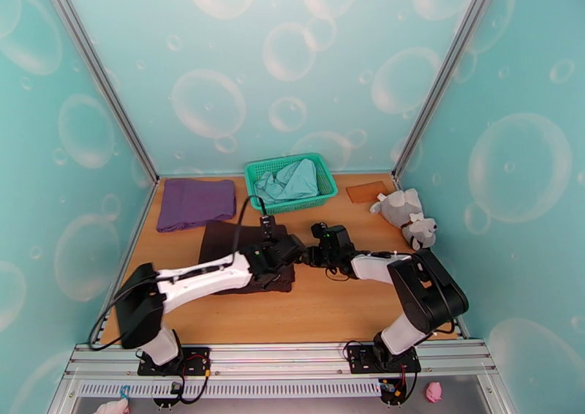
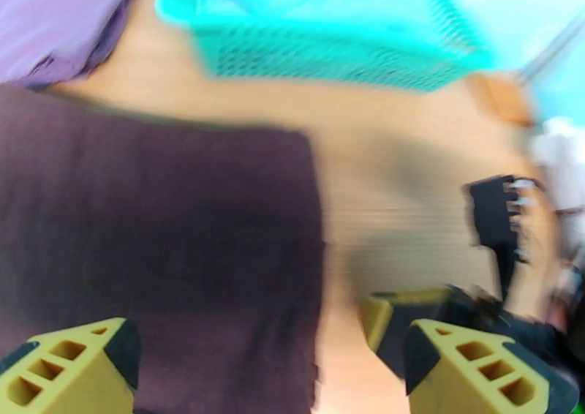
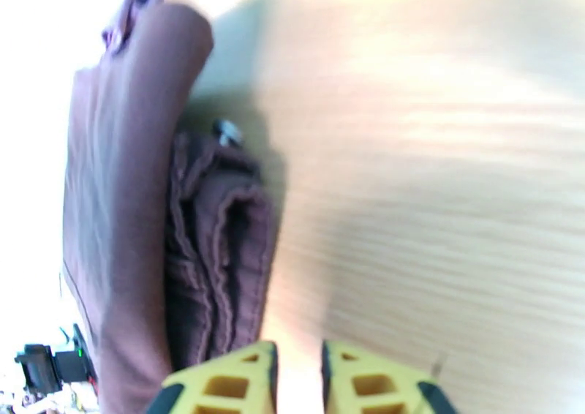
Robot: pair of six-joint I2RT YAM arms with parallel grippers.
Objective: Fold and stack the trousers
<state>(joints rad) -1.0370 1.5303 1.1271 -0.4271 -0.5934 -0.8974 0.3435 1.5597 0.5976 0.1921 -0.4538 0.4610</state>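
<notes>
The dark brown trousers (image 1: 234, 251) lie folded flat on the wooden table, left of centre. My left gripper (image 1: 290, 252) hovers over their right edge. In the left wrist view its yellow fingers (image 2: 73, 368) stand wide apart, the gripper (image 2: 270, 375) open above the trousers (image 2: 146, 247) and holding nothing. My right gripper (image 1: 311, 254) faces it just right of the cloth. The right wrist view shows that gripper (image 3: 298, 380) with a narrow gap and nothing inside, over bare wood beside the trousers' (image 3: 219, 262) stacked folded edges.
A green mesh basket (image 1: 322, 186) with a pale teal garment (image 1: 289, 180) stands at the back centre. A folded purple cloth (image 1: 196, 203) lies behind the trousers on the left. A grey stuffed toy (image 1: 406, 218) and a brown card (image 1: 367, 191) sit at the back right.
</notes>
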